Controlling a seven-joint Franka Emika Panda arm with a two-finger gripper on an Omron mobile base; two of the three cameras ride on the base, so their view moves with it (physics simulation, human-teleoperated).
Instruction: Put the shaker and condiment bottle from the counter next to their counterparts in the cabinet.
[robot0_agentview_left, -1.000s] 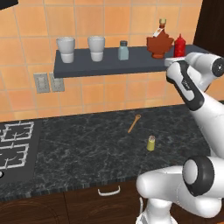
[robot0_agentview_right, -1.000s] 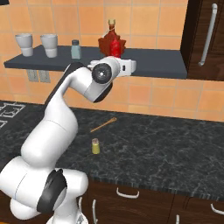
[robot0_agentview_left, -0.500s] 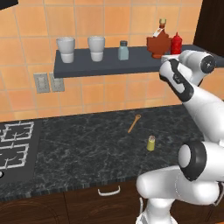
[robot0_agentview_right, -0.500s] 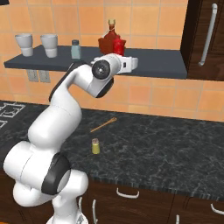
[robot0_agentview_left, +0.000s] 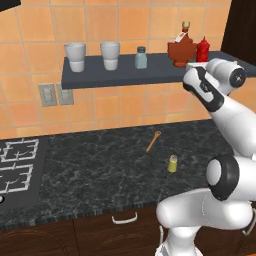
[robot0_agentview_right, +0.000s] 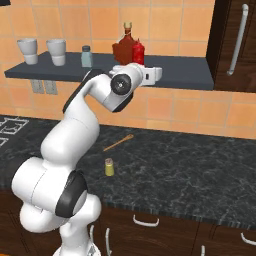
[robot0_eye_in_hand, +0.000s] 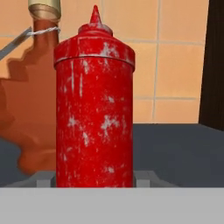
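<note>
The red condiment bottle (robot0_eye_in_hand: 94, 109) stands on the cabinet shelf (robot0_agentview_left: 110, 75), just right of the brown maple-leaf syrup bottle (robot0_agentview_left: 182, 47). My gripper (robot0_eye_in_hand: 94, 179) is shut on its base, with a finger (robot0_eye_in_hand: 43, 179) showing on either side. From the base views, the hand (robot0_agentview_left: 196, 64) reaches in at the shelf's front edge below the red bottle (robot0_agentview_right: 138, 52). The pale blue-grey shaker (robot0_agentview_left: 141, 57) stands further left on the shelf. The small yellow-green shaker (robot0_agentview_left: 172, 163) stands upright on the dark counter, well below and apart from the arm.
Two white cups (robot0_agentview_left: 75, 56) stand at the shelf's left end. A wooden spoon (robot0_agentview_left: 153, 141) lies on the counter behind the shaker. A stove (robot0_agentview_left: 15, 170) is at the left, and a tall dark cabinet (robot0_agentview_right: 235, 45) at the right.
The arm's upper links have swung up and to the right while the hand stays at the shelf. The red bottle has shifted slightly toward the syrup bottle.
</note>
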